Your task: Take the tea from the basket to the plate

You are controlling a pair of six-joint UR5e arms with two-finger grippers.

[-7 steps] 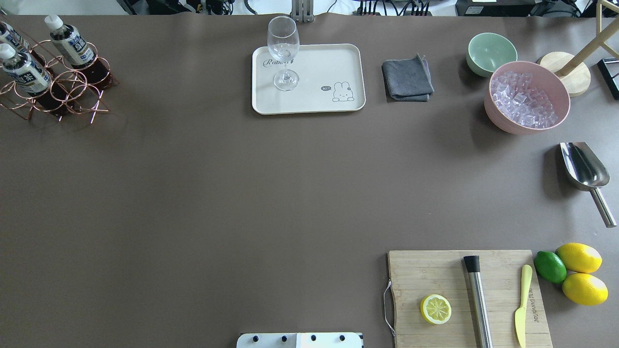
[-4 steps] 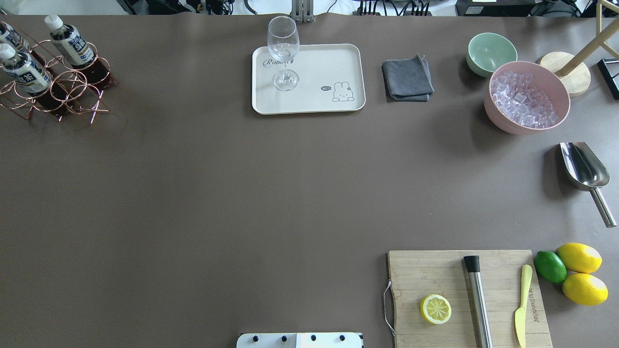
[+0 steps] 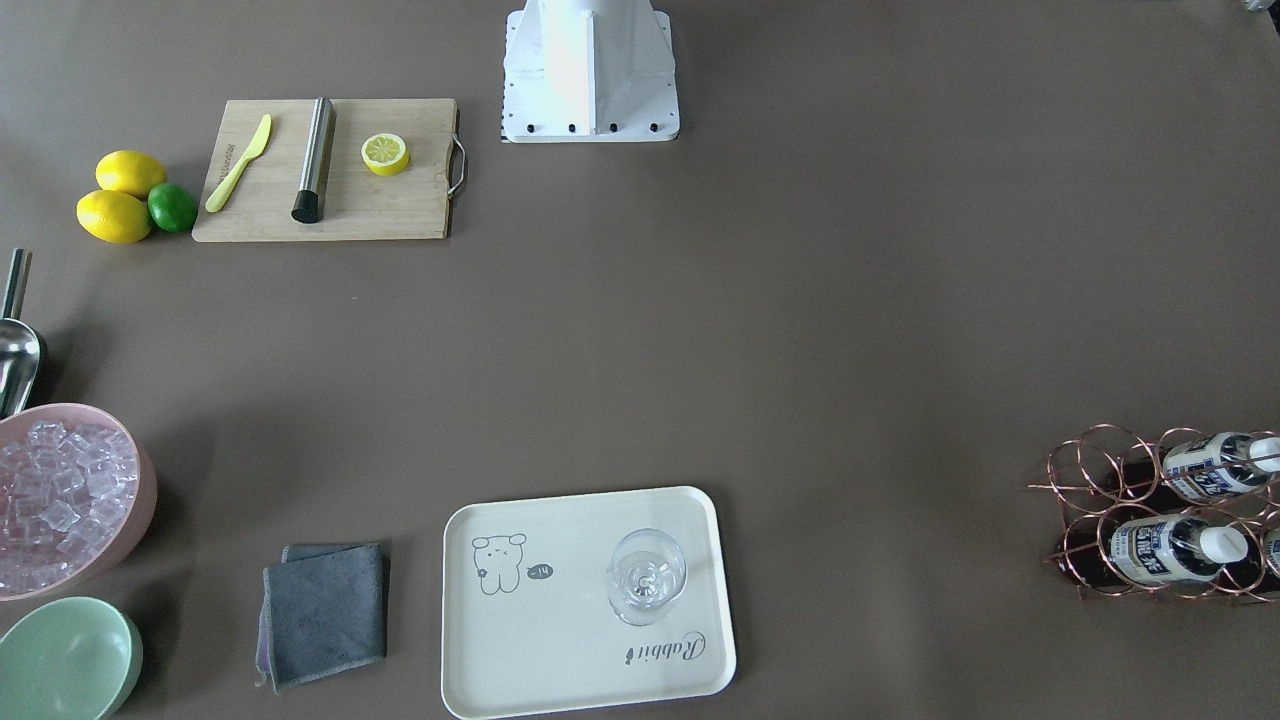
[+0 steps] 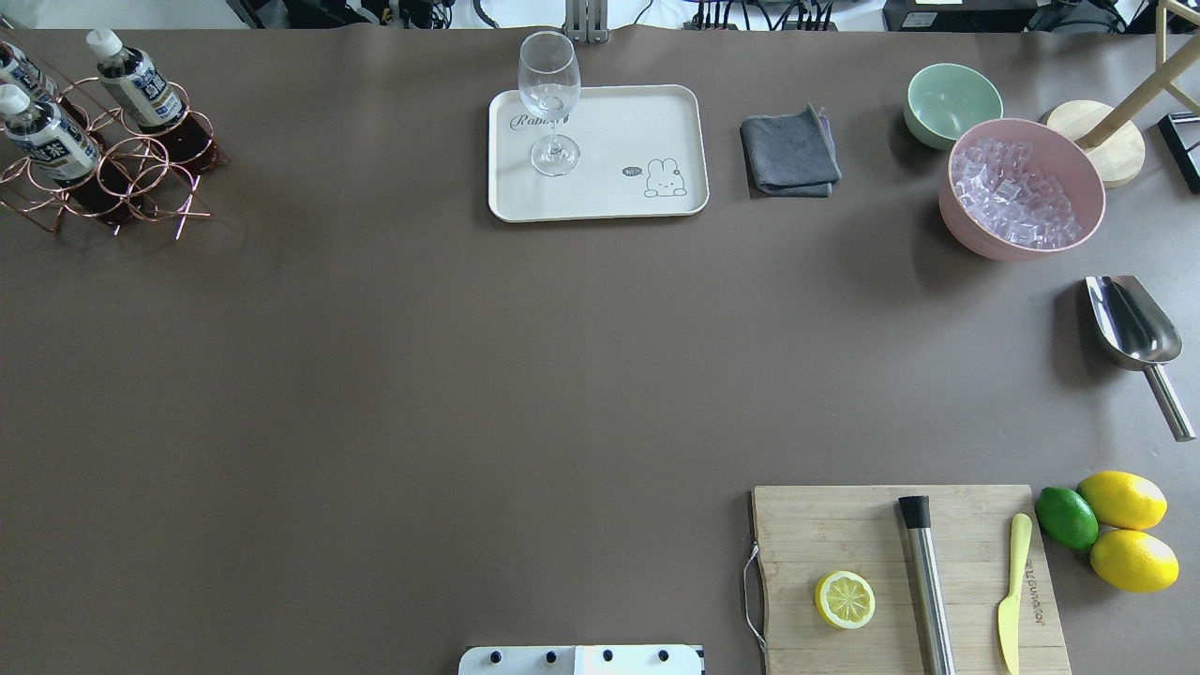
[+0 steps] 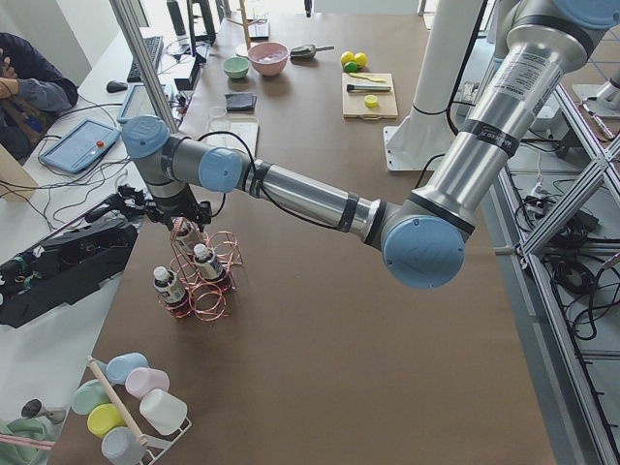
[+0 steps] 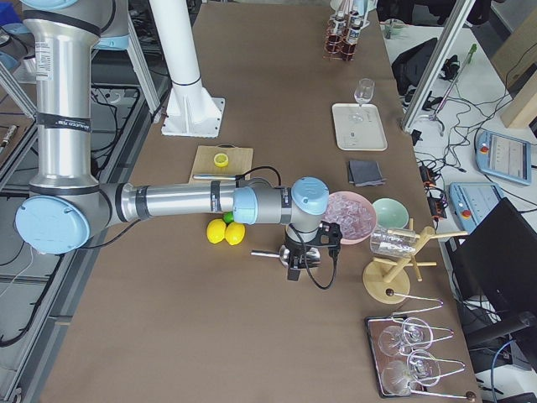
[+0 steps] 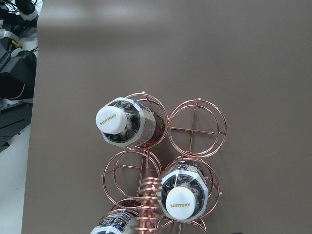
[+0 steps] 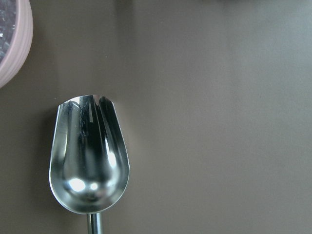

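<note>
Three tea bottles stand in the copper wire basket (image 4: 122, 178) at the table's far left; one is nearest the middle (image 4: 141, 89), another in front (image 4: 52, 141). In the left wrist view I look straight down on two white caps (image 7: 122, 122) (image 7: 183, 197) and an empty cell (image 7: 197, 122). My left gripper (image 5: 184, 215) shows only in the exterior left view, just above the basket (image 5: 208, 291); it is wide open, but I cannot tell whether it is moving. The cream plate (image 4: 609, 187) lies at the far middle. My right gripper (image 6: 294, 269) hangs over a steel scoop (image 8: 90, 156); it is open.
A stemmed glass (image 4: 548, 94) stands on the plate's left part. A grey cloth (image 4: 789, 155), green bowl (image 4: 952, 103) and pink ice bowl (image 4: 1022, 192) lie right of it. A cutting board (image 4: 844, 544) with lemon half, muddler and knife sits near right.
</note>
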